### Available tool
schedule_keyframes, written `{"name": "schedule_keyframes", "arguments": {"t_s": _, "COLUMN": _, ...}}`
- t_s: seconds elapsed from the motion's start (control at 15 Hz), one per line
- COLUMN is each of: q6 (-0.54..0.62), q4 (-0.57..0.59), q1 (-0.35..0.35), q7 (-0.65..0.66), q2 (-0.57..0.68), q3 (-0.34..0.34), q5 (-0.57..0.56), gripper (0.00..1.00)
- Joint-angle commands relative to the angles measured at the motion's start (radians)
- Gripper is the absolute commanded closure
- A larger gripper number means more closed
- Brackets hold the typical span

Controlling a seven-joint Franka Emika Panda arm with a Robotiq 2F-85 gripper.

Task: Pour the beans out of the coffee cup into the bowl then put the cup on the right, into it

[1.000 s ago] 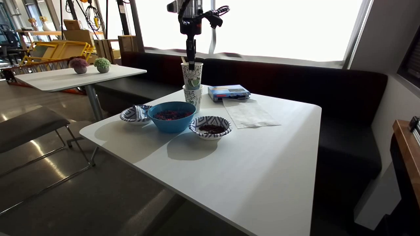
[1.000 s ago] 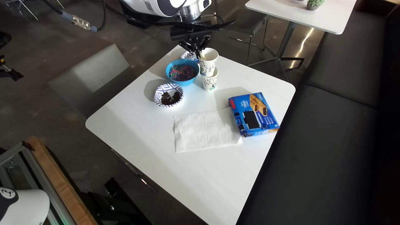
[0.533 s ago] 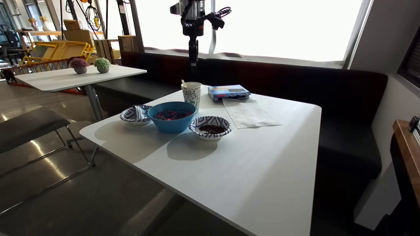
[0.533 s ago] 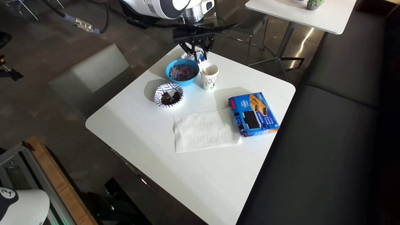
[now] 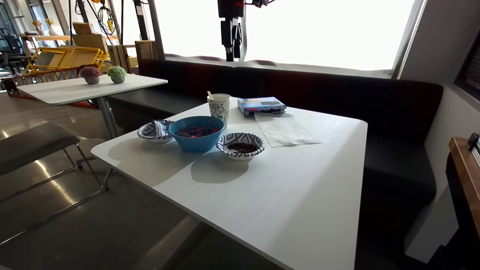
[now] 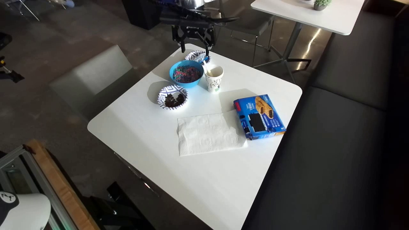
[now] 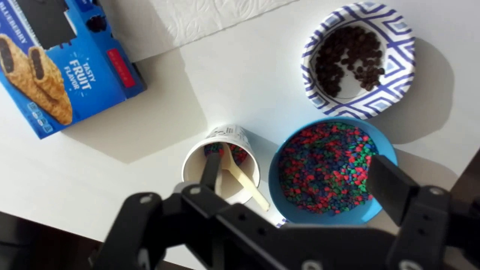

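Note:
A white patterned coffee cup (image 5: pixel 219 109) stands upright beside the blue bowl (image 5: pixel 197 144) in both exterior views. In the wrist view its rim faces me; a pale spoon (image 7: pixel 249 189) leans out of it, and red, green and blue bits lie at its bottom. Only one rim shows, so an inner and an outer cup cannot be told apart. Dark brown beans (image 7: pixel 362 41) lie in a patterned paper bowl (image 7: pixel 403 75). My gripper (image 6: pixel 195 52) hangs above the table, its fingers wide apart with nothing between them; in the wrist view one finger (image 7: pixel 213 168) overlaps the cup's opening.
Coloured bits fill the blue bowl. Behind it sits another patterned bowl (image 6: pixel 189 57) holding a wrapper (image 6: pixel 201 58). A blue snack box (image 6: pixel 259 116) and a paper towel (image 6: pixel 209 134) lie on the white table (image 6: pixel 143 127). A dark bench (image 6: pixel 345 134) runs along one side.
A second ago my gripper was shut on a cup at the mouth of the lower one. That cup has dropped into it; the fingers have spread and the gripper has risen.

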Motion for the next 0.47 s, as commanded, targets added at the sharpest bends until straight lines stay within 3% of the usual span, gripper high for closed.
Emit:
{"name": "schedule_keyframes", "arguments": {"t_s": 0.0, "q6": 0.043, "q4": -0.192, "q1": -0.051, "q7": 0.061, "q2": -0.168, "q3": 0.004, "q5": 0.131, "gripper": 0.00}}
{"name": "schedule_keyframes", "arguments": {"t_s": 0.07, "q6": 0.068, "q4": -0.243, "q1": -0.068, "q7": 0.056, "q2": -0.210, "q3": 0.004, "q5": 0.176, "gripper": 0.00}}
{"name": "schedule_keyframes", "arguments": {"t_s": 0.13, "q6": 0.009, "q4": -0.094, "q1": -0.033, "q7": 0.033, "q2": -0.101, "q3": -0.009, "q5": 0.111, "gripper": 0.00}}
{"name": "schedule_keyframes", "arguments": {"t_s": 0.4, "q6": 0.029, "q4": -0.191, "q1": -0.058, "q7": 0.033, "q2": -0.188, "q3": -0.015, "q5": 0.159, "gripper": 0.00}}
